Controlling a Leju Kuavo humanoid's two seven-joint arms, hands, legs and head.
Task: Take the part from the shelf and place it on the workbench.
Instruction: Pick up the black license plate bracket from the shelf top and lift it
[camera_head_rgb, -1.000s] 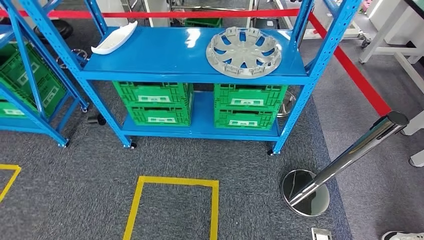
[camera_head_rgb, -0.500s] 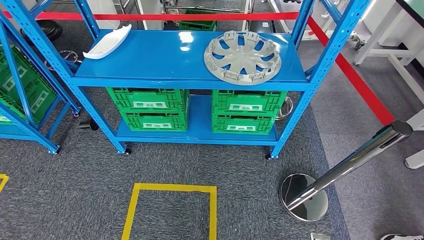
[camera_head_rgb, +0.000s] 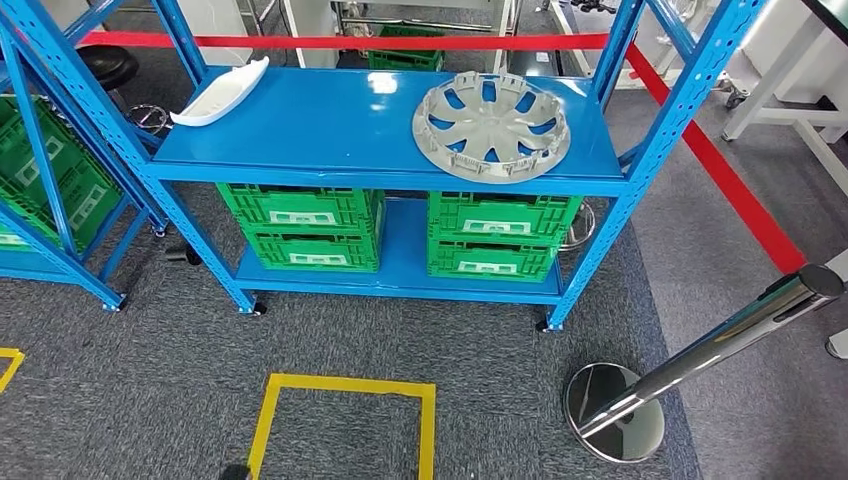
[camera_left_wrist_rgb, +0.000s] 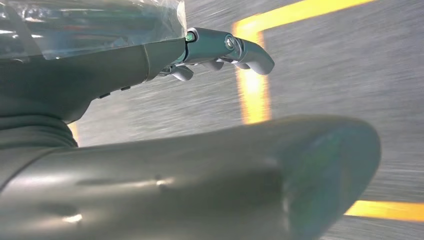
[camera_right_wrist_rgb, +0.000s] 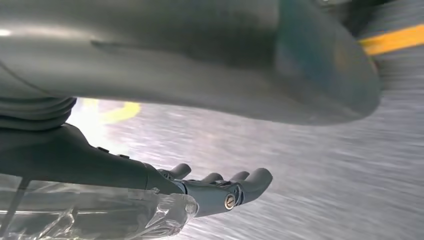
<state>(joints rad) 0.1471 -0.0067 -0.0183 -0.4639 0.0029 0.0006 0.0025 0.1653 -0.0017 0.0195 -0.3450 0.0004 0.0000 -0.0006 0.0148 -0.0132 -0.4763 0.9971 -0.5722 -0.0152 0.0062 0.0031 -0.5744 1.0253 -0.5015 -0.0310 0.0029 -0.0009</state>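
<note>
— What's around you?

— Grey carpet (camera_head_rgb: 150, 400) marked with a yellow tape square (camera_head_rgb: 345, 425), and ahead a blue shelf (camera_head_rgb: 300, 150). Red barrier tape (camera_head_rgb: 340, 41) runs behind it, and a chrome stanchion (camera_head_rgb: 690, 365) leans near its right front leg.

— Where's the part?

— The grey wheel cover (camera_head_rgb: 491, 112) lies flat at the right end of the top shelf. A white curved piece (camera_head_rgb: 220, 92) sits at the back left corner, well apart from it. Green crates (camera_head_rgb: 400, 228) are stacked in two piles on the bottom shelf.

— And your hands?

— My left hand (camera_left_wrist_rgb: 220, 50) hangs over the carpet, fingers (camera_left_wrist_rgb: 252, 50) loosely apart, holding nothing. My right hand (camera_right_wrist_rgb: 220, 190) looks the same, though the picture is blurred.
</note>
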